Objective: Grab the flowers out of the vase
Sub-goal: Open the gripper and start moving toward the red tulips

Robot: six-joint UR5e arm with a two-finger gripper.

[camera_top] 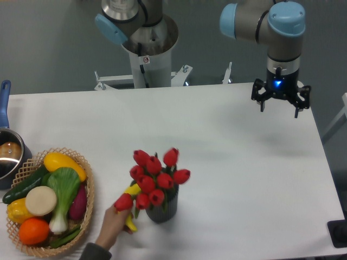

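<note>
My gripper [280, 103] hangs over the far right part of the white table [238, 157], with its two fingers spread apart and nothing between them. A small blue light shines on the wrist just above it. The flowers [154, 179], a bunch of red tulip buds, stand in the vase [161, 210], which is dark and sits near the front edge of the table, about in the middle. The bunch is wider than the vase and hides most of its rim. My gripper is well apart from them, on the other side of the table. A human hand [113, 226] reaches in from the front edge and touches the lowest left bud; something yellow [132, 190] shows beside it. At the left, a wicker basket [87, 179] holds toy vegetables and fruit, and a pot [8, 157] with a blue handle stands at the table's left edge.
</note>
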